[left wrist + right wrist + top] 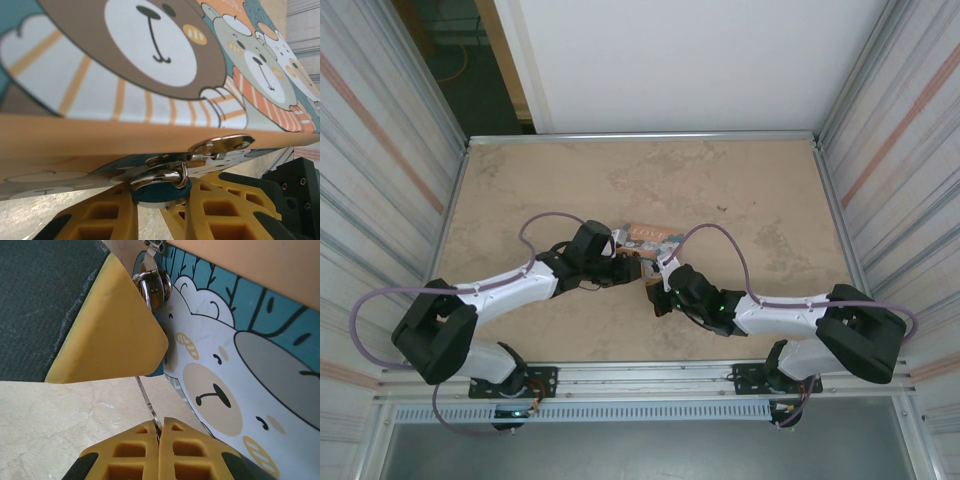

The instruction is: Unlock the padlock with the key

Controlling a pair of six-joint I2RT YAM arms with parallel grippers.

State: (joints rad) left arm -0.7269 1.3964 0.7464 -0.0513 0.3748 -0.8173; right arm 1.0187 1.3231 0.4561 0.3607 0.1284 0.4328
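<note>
Step in hand, key insertion: left gripper (161, 200) is clamping the small blue-bodied, silver-shackled padlock (165, 176) hanging on the orange cartoon-bear box (75, 135); right gripper (159, 424) is pinching the thin silver metal key (146, 397) just below the lock, its tip hidden; the next move likely calls for seating, then turning.

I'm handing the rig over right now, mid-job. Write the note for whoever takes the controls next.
Left gripper: shut on the padlock, holding its blue body under the hasp of the orange box.
Right gripper: shut on the key, its blade pointing up at the padlock's underside.
Done: both things gripped, key lined up.
Unclear: whether the key tip is in the keyhole; a left finger hides it.
Left: seat the key, turn it, free the shackle, which looks closed through the hasp.
</note>
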